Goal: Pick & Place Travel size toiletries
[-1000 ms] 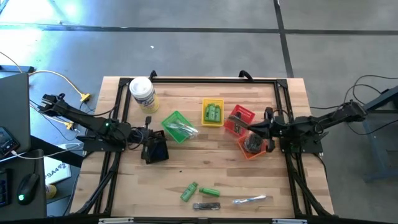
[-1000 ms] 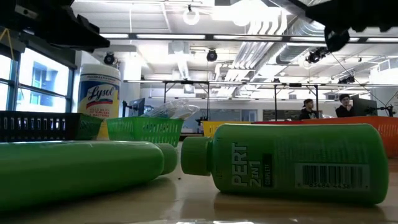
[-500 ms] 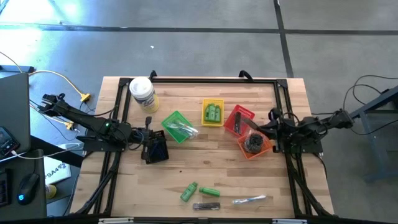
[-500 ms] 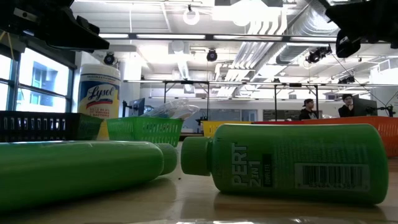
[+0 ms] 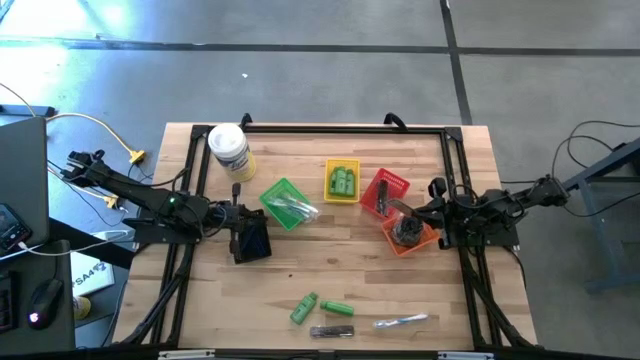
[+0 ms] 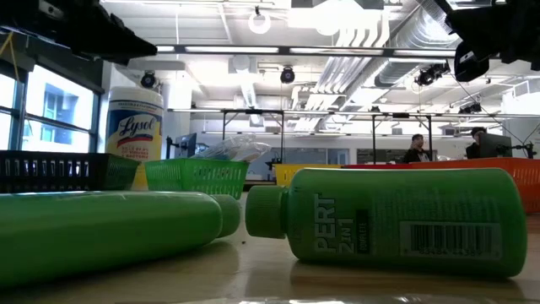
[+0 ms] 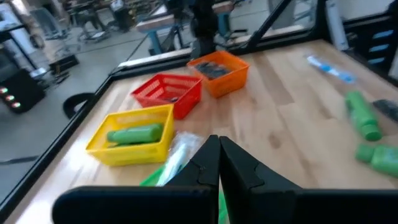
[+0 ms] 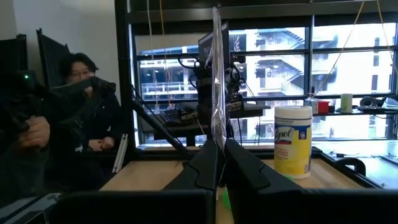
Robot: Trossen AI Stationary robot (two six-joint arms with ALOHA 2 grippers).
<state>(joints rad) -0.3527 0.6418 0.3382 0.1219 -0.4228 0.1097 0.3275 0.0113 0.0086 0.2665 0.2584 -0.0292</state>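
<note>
**Butcher-block table, five mesh baskets, four loose toiletries**

Wooden table in open workshop, concrete floor. High view: black basket, green basket, yellow basket, red basket, orange basket; loose at near edge two green bottles, dark razor, clear-wrapped piece. Low view only: PERT label on smooth plastic bottle. Lysol wipes canister. Left gripper over black basket, fingers pressed together, empty. Right gripper beside orange basket, pinched closed on thin clear upright wrapper. Person seated behind, right wrist view only.
</note>
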